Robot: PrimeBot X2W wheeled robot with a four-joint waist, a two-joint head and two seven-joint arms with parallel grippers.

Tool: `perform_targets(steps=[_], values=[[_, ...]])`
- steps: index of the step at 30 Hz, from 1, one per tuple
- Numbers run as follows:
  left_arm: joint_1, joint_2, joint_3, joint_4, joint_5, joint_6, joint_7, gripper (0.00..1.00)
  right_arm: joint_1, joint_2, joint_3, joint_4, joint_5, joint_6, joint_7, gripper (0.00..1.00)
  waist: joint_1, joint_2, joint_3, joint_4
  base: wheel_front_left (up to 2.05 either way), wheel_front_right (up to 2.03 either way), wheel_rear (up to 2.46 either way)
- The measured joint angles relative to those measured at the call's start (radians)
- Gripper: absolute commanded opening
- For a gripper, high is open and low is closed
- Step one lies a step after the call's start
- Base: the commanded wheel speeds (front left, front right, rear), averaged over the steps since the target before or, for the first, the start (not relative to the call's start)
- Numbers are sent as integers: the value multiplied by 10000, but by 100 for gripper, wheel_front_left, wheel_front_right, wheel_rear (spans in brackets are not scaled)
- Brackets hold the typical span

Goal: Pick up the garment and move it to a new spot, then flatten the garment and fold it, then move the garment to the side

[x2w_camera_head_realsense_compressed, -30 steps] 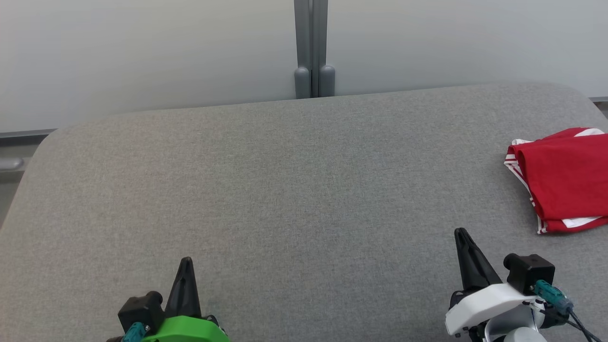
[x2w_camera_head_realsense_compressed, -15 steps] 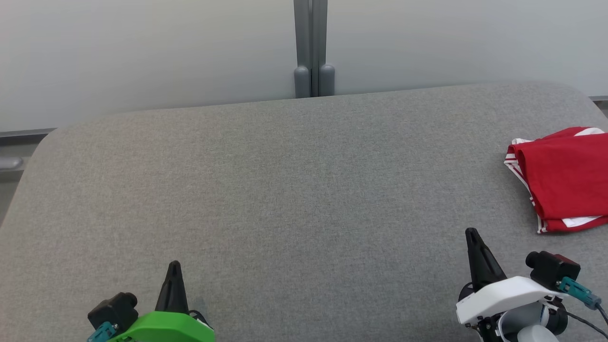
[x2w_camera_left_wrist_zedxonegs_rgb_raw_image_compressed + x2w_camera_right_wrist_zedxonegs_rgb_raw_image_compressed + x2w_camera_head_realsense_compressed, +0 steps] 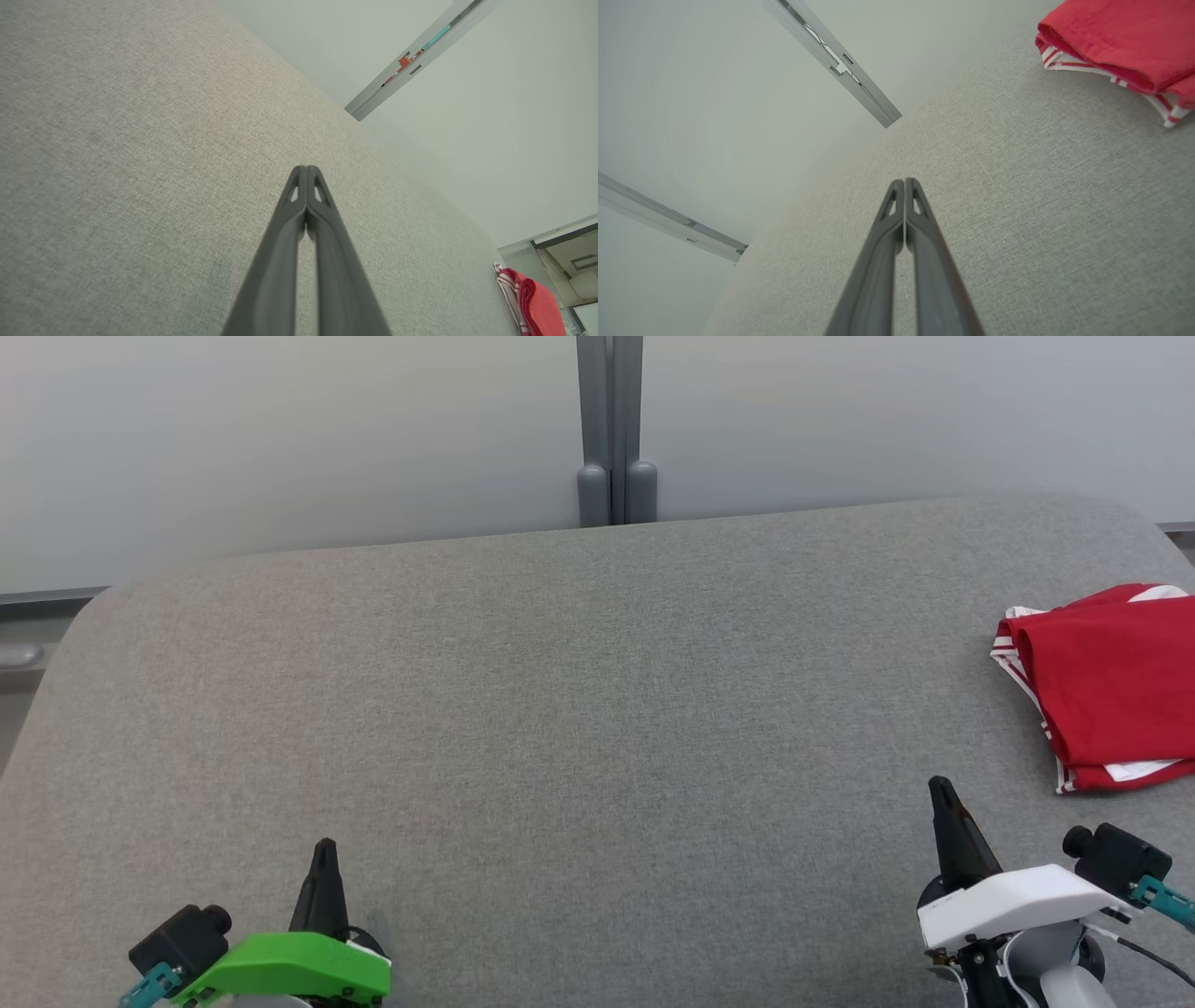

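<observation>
The garment (image 3: 1111, 686) is red with white stripes and lies folded at the right edge of the grey padded table (image 3: 579, 709); it also appears as a garment (image 3: 1120, 37) at the upper right of the right wrist view and a small garment (image 3: 537, 303) at the lower right of the left wrist view. My left gripper (image 3: 324, 847), with a green housing, sits at the lower left, shut and holding nothing. My right gripper (image 3: 938, 786), with a white housing, sits at the lower right, shut and holding nothing, well short of the garment. Both pairs of fingers (image 3: 306, 170) (image 3: 903, 182) press together.
A pale partition wall with a grey vertical post (image 3: 611, 429) stands behind the table's far edge. The table's rounded corners show at the far left and far right. A wide stretch of bare grey surface lies between the two grippers.
Both grippers have moved outward: the left one to the left, the right one to the right. The garment has not moved.
</observation>
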Motion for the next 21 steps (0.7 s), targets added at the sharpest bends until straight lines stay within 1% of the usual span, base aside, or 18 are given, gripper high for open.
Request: perform_targets(steps=[21], values=[[-271,25,633,-88,-2483,-479,709,0,-215,-31,-311,4,2805,0,621,0,0,0,40,-15,0,0,0]])
